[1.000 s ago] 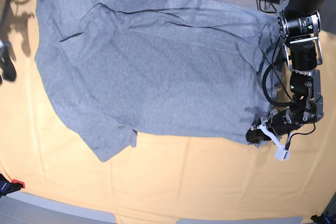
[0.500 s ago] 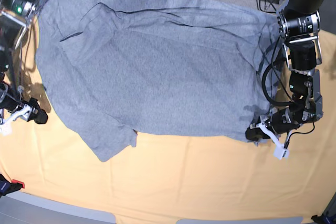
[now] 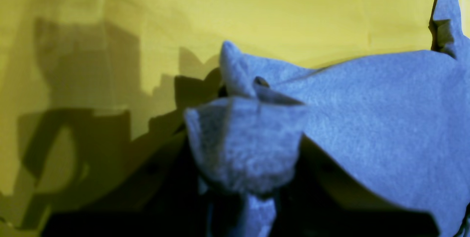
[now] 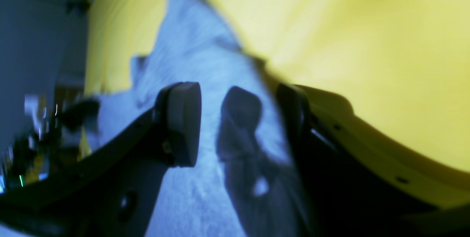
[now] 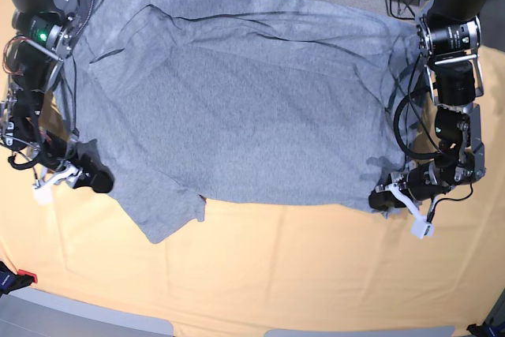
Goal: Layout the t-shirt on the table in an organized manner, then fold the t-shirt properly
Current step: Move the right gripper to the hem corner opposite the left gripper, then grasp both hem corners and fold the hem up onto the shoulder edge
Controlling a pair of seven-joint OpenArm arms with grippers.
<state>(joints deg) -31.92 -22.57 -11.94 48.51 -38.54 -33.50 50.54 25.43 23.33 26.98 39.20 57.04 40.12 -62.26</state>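
Below, t-shirt between right gripper jaws.

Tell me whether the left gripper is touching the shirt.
Touching: in the left wrist view the left gripper is clamped on a bunched corner of the shirt.

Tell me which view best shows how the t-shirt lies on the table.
The base view: the whole t-shirt shows spread plain side up on the table, one sleeve at lower left. The left wrist view shows a bunched corner pinched in the left gripper; the right wrist view is blurred, with grey cloth between the right gripper's open fingers.
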